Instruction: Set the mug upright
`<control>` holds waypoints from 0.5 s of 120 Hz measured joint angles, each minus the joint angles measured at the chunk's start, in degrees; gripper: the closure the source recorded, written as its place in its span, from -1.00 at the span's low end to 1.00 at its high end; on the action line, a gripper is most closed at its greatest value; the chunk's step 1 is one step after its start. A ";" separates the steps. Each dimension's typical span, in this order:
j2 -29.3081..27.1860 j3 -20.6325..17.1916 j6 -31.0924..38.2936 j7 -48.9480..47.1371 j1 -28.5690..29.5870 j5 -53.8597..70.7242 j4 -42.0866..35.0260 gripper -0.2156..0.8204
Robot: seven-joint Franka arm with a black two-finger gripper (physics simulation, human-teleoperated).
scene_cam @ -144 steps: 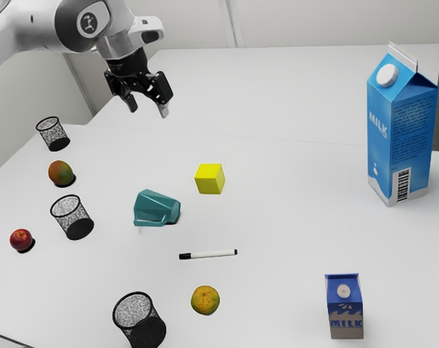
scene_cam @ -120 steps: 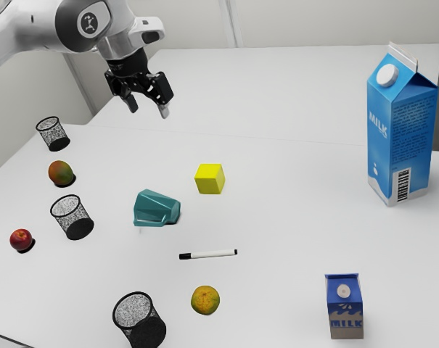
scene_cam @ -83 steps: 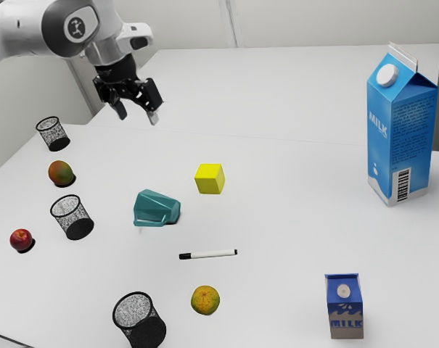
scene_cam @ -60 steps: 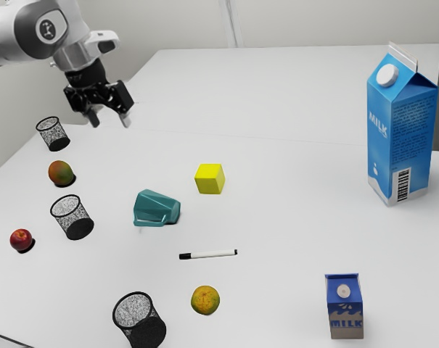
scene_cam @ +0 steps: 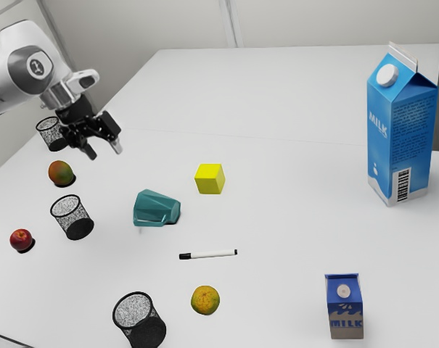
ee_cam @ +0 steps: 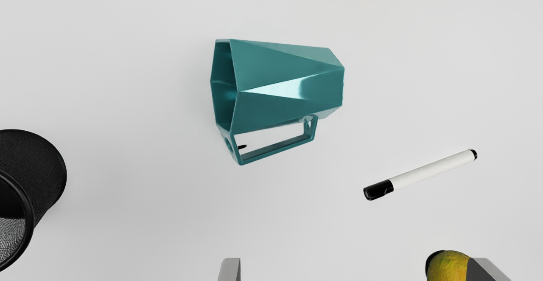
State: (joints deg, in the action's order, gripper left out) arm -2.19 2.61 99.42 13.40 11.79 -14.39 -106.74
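From the exterior view's left, the red fruit [scene_cam: 21, 239], the back cup [scene_cam: 53, 133], the mango [scene_cam: 61, 173] and the middle cup [scene_cam: 72, 217] were set apart on the table [scene_cam: 292, 217], apparently as mere surroundings, since none was called for by the task. The gripper [scene_cam: 105, 153] was held above the table, to the left of the mug [scene_cam: 157, 209] in that view, with its fingers spread wide and nothing pinched; it was judged that room was thus left for a wall or the handle [ee_cam: 278, 150] to be taken between them. The near cup [scene_cam: 139, 320] was stood mouth up, and the mug was laid on its side between the middle cup and the cube [scene_cam: 210, 178], so its rest was owed to a flank rather than its base, and uprightness was not met. Farther right, the orange [scene_cam: 205, 299], the pen [scene_cam: 208, 254], the small carton [scene_cam: 345, 306] and the big carton [scene_cam: 401, 127] were placed clear of it, by which space for tipping it up was probably given. As for its look, the mug was coloured teal and cut in glossy, angular facets: its wide, dark mouth was turned towards the middle cup, its squared handle was pointed to the pen's side, and its body was narrowed towards the base.
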 joint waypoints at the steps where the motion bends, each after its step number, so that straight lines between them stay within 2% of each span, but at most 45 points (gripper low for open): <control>1: 0.04 0.02 0.22 0.20 0.06 -0.13 -0.20 -0.53; 36: 2.54 1.02 8.47 7.68 0.32 -6.43 -7.57 -0.52; 60: 4.70 1.16 12.73 12.74 0.74 -11.06 -9.94 -0.52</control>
State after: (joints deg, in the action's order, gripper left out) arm 2.51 3.78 112.15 26.14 12.53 -25.45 -116.68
